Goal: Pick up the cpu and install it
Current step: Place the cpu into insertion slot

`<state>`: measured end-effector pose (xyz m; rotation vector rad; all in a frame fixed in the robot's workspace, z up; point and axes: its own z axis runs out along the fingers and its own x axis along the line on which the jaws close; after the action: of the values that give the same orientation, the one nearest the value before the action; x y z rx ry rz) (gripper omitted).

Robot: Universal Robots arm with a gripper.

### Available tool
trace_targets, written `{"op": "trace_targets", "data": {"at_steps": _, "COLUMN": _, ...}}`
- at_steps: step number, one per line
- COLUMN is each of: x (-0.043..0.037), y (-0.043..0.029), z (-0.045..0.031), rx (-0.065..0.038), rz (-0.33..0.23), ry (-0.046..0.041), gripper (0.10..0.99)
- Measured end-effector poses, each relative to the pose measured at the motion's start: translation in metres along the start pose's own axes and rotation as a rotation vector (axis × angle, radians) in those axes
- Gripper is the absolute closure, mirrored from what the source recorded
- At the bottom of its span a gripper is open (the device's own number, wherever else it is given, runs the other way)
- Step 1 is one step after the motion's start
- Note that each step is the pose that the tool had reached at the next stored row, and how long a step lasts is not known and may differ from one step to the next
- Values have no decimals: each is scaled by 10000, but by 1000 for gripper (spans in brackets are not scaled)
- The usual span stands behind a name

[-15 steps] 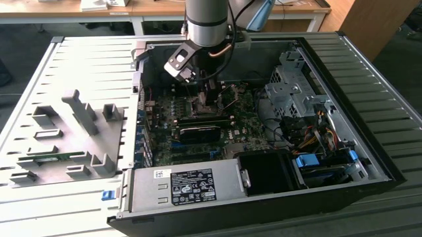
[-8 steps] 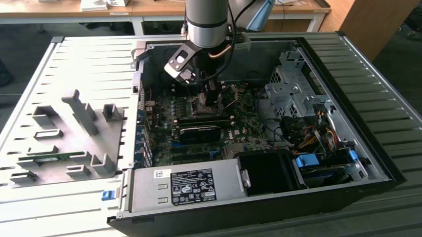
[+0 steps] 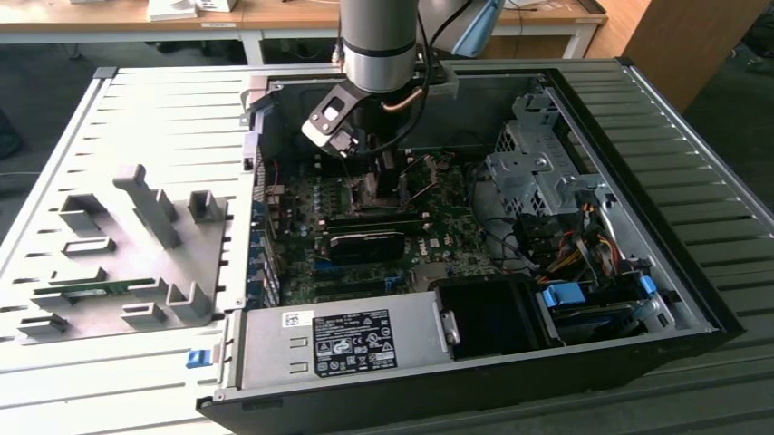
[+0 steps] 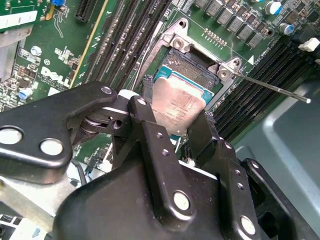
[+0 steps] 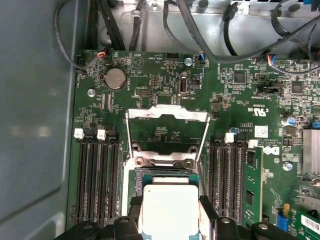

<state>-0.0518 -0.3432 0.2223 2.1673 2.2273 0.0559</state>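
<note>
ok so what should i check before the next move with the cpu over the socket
1. Grip: the gripper is shut on two opposite edges of the cpu: ok.
2. The load plate is flipped open, off the socket: ok.
3. The lever is swung out to the side, not across the opening: ok.
4. The cpu sits over the socket opening in both wrist views: ok.
5. Cpu level and square with the socket: cannot tell; it looks slightly tilted in the second wrist view.
6. Corner marks matched: cannot tell.
</note>
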Motion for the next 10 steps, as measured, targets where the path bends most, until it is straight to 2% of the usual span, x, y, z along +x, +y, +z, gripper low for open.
{"op": "trace_targets", "data": {"at_steps": 10, "x": 8, "y": -19, "z": 105, "rx": -2, "rz": 223, "ry": -9, "gripper": 557}}
